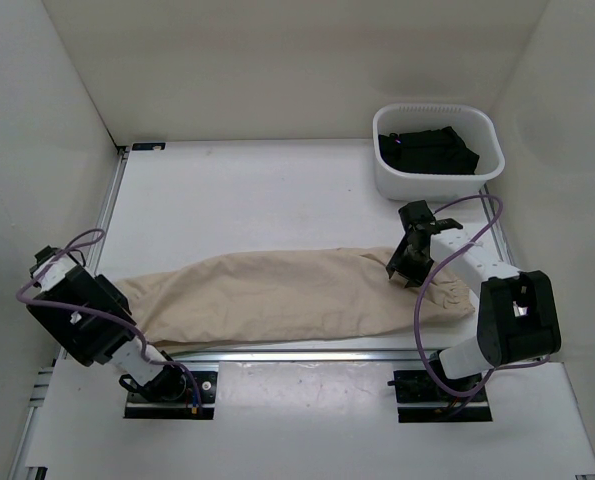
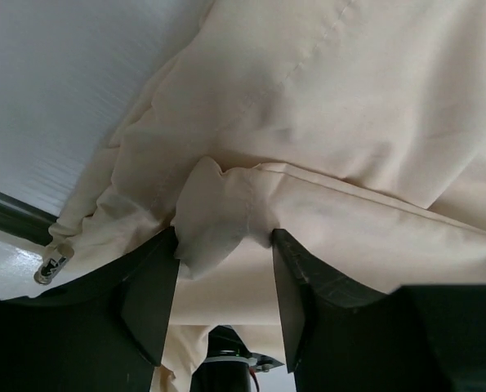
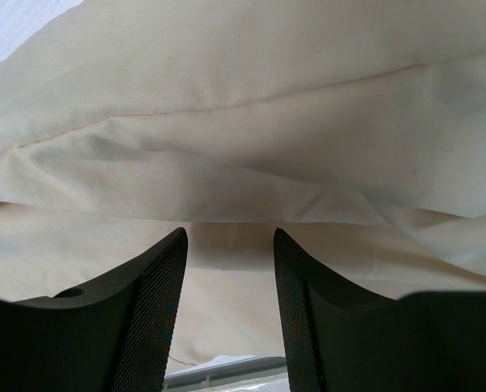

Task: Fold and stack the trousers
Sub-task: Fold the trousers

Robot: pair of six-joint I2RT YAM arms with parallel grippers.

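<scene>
The light beige trousers [image 1: 277, 295] lie folded lengthwise across the near part of the table, running left to right. My left gripper [image 1: 129, 303] is at their left end. In the left wrist view its jaws [image 2: 225, 245] stand apart, with a bunched hem fold of the trousers [image 2: 218, 216] between the fingertips. My right gripper [image 1: 405, 268] is at the trousers' right end. In the right wrist view its jaws [image 3: 230, 241] are open and low over the cloth [image 3: 243, 122], with nothing clamped.
A white basket [image 1: 387, 180] holding dark folded clothes [image 1: 427, 150] stands at the back right. White walls enclose the table on three sides. The metal rail [image 1: 297, 354] of the table's front edge runs just below the trousers.
</scene>
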